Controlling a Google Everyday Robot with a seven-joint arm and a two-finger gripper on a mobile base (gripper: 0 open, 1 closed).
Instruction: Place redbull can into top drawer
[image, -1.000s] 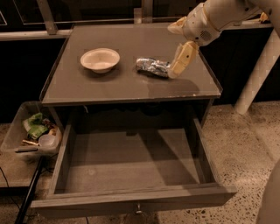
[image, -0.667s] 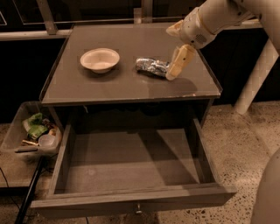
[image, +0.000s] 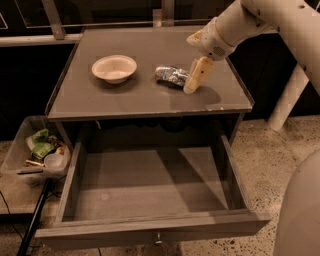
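Silver and crinkled, the can lies on its side on the cabinet top, to the right of the cream bowl and apart from it. I have the gripper above the cabinet top, near the can's right end. I cannot tell if it touches the can or only sits just beside it, but it is released, not clenched. Nothing shows the can lifted off the surface.

Below, the top drawer stands open toward me, its knob at the middle of the front panel, and the can is not in it. By my reading the drawer is ready and the rest remains: grasp the can, raise it, carry it forward past the cabinet's front edge and lower it in. A plastic bin of clutter sits left of the drawer, out of that path.
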